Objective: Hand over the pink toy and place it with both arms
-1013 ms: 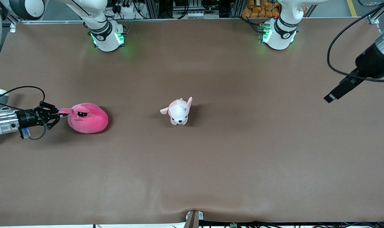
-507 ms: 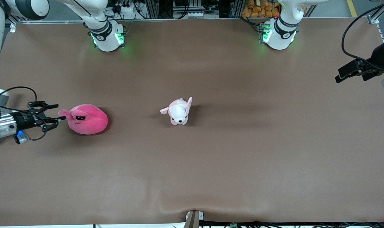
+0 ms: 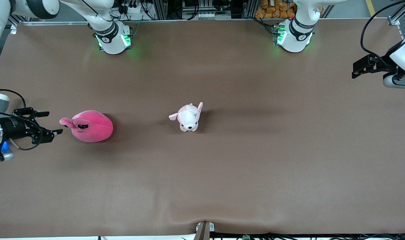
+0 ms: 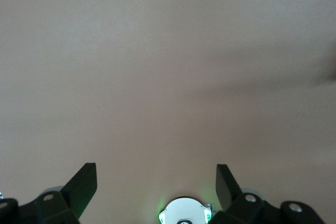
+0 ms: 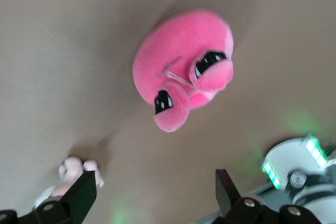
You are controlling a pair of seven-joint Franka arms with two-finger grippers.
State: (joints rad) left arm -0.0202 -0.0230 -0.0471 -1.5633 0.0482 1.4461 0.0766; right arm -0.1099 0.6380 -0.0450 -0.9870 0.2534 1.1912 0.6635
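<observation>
The pink toy (image 3: 91, 127) lies on the brown table toward the right arm's end, one ear nub pointing at my right gripper (image 3: 51, 122). The right gripper is open and empty, a short gap from that nub, not touching it. In the right wrist view the pink toy (image 5: 181, 61) lies ahead of the open right gripper (image 5: 155, 187), its black eye marks showing. My left gripper (image 3: 355, 70) is open and empty, up over the left arm's end of the table. The left wrist view shows the left gripper (image 4: 155, 179) over bare table.
A small pale pink-and-white plush puppy (image 3: 188, 117) stands at the table's middle and shows in the right wrist view (image 5: 68, 178). The arm bases (image 3: 113, 38) (image 3: 293, 36) with green lights stand along the edge farthest from the front camera. One base shows in the left wrist view (image 4: 184, 216).
My right gripper let go of the pink toy's ear nub, opened and drew back toward the right arm's end. The toy settled on the table. The left gripper swung toward the table's edge.
</observation>
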